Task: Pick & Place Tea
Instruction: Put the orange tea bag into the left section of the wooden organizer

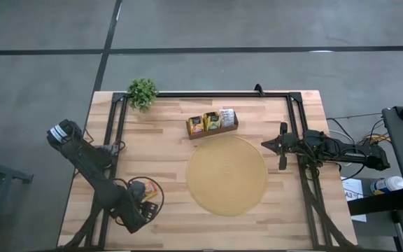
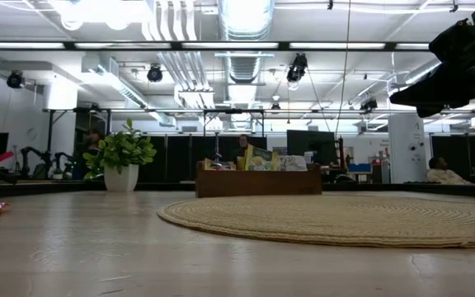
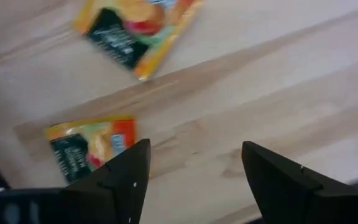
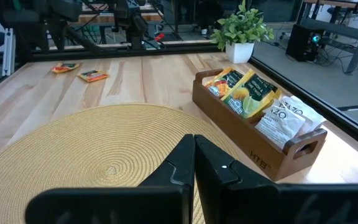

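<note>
Left pincer [image 3: 191, 180] fingers apart, low over two flat orange paper sachets [image 3: 92, 148] on the pale wood bench [image 1: 159, 150].
Right pincer [image 4: 194, 163] together above round woven mat [image 1: 227, 175]; more sachets upright in the wooden tray [image 1: 213, 129], potted plant [image 1: 143, 92] at bench corner.

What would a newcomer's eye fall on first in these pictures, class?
Probably the large round woven mat at the table's middle, with the wooden tray of tea sachets just behind it. Next, two loose orange sachets on the bare wood beneath the open left pincer, near the table's front-left corner.
</note>
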